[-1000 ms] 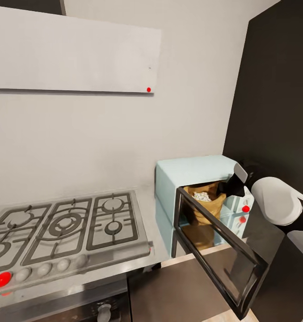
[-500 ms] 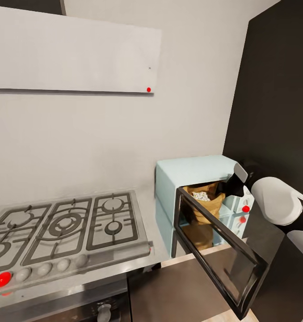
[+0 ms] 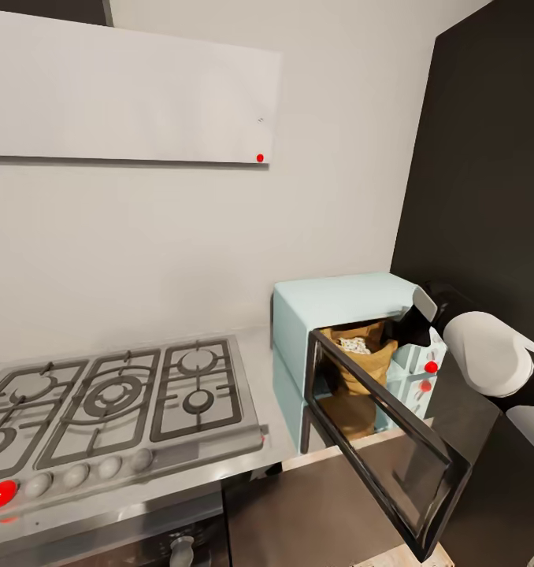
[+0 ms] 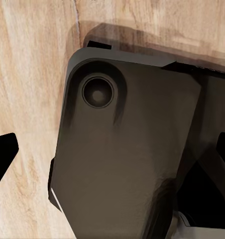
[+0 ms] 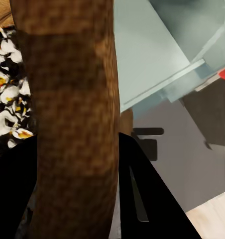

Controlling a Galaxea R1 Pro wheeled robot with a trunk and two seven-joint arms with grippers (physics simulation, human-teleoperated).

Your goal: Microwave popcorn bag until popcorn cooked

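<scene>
Gripping popcorn bag (image 5: 67, 124) rim inside microwave (image 3: 330, 303), right fingers (image 5: 142, 199); left fingers' state unclear.

Right gripper (image 3: 399, 329) jaws clamped, arm extended

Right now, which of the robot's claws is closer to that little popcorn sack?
Right. The right claw is at the popcorn bag inside the open microwave, its rim between the fingers. The left wrist camera faces wooden floor, away from the sack.
</scene>
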